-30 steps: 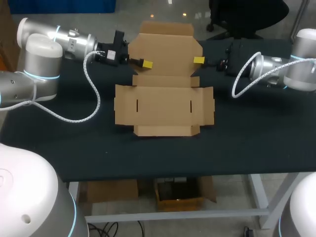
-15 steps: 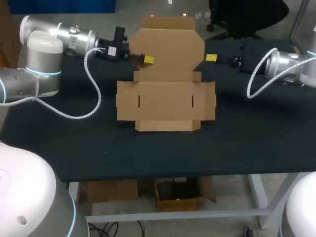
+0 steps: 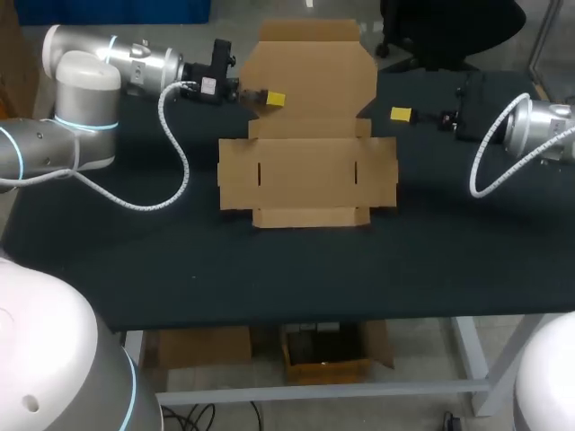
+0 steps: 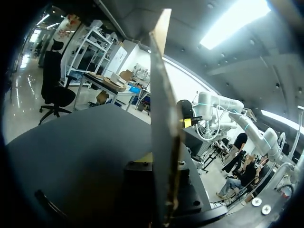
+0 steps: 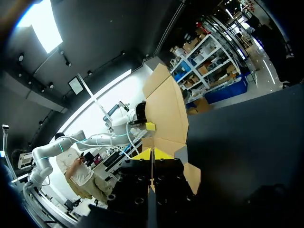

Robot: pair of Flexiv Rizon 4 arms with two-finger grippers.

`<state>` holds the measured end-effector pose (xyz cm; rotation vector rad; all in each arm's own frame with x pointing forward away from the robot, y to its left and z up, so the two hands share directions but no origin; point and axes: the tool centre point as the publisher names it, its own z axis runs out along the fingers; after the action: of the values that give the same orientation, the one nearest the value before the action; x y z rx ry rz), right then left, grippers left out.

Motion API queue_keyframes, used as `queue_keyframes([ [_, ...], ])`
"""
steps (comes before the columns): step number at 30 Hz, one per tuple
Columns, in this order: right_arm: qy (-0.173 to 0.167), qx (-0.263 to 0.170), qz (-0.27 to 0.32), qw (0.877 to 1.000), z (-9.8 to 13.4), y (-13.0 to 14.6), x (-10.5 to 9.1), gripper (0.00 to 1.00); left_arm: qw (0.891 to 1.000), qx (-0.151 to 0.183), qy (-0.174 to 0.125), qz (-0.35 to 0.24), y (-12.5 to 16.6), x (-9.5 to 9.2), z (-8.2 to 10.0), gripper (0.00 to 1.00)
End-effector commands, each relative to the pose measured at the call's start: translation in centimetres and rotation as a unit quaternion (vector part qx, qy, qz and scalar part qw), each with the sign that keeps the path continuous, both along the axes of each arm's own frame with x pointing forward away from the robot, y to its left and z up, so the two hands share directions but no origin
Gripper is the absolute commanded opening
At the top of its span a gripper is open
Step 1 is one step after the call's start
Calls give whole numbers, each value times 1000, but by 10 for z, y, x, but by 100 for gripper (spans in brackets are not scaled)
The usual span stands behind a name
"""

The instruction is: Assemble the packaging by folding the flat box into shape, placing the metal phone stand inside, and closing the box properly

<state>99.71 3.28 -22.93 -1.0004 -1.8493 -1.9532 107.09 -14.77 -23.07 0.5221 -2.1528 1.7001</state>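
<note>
box [image 3: 307,175]: lying on worktop [image 3: 449,260], lid [image 3: 310,76] standing up
left jaws: clamping the lid's edge
right jaws: pressing together, clear of box

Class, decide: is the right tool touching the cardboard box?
Apart. The head view shows dark table between the right tool and the box.

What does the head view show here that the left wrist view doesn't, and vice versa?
Head view only: the slotted front panels of the cardboard box lying flat on the table, and the left gripper clamped on the raised rear panel's edge. Left wrist view only: that panel edge-on, a thin strip rising ahead of the gripper. Both: the raised panel, the table, and the right gripper standing apart from the box.
</note>
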Motion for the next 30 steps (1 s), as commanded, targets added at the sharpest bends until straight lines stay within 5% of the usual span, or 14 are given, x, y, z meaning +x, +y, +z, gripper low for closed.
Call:
queue_keyframes([
  [1,-2,-43,-47,998,5,-6,-18,0,1000,-2,-4,-7,-2,7,3,0],
  [19,-94,-128,-47,986,-6,-4,-69,0,1000,-1,-23,-13,-9,11,16,0],
  [30,-94,-128,-47,986,-6,-4,-69,0,1000,-1,-23,-13,-9,11,16,0],
])
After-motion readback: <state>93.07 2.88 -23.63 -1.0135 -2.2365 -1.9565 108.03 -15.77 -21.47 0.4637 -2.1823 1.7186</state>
